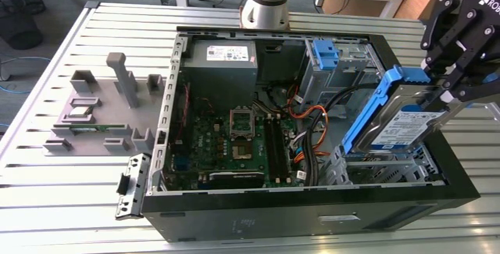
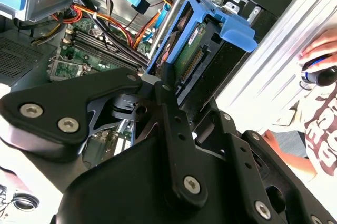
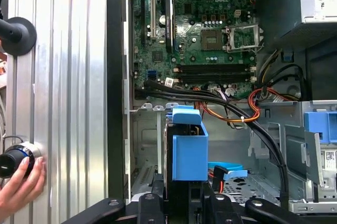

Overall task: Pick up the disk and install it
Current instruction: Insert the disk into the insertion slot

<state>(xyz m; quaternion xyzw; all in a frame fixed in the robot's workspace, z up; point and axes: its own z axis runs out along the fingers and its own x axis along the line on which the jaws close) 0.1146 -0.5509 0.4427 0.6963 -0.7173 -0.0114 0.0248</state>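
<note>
End effector (image 1: 439,97): clamped on the disk (image 1: 394,119), which hangs tilted over the drive cage (image 1: 383,169) at the case's 4 o'clock in the exterior view. Go in skewed and the blue rails may jam on the cage walls. The cable bundle (image 1: 317,128) at the disk's 9 o'clock could snag. Farther off, a hand (image 3: 18,190) sits at the bench (image 3: 68,76) edge and could be struck if you swing wide.

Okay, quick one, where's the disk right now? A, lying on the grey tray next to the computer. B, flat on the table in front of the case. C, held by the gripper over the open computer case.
C: in the exterior view the gripper is clamped on the disk, which stands on edge over the open computer case.
</note>
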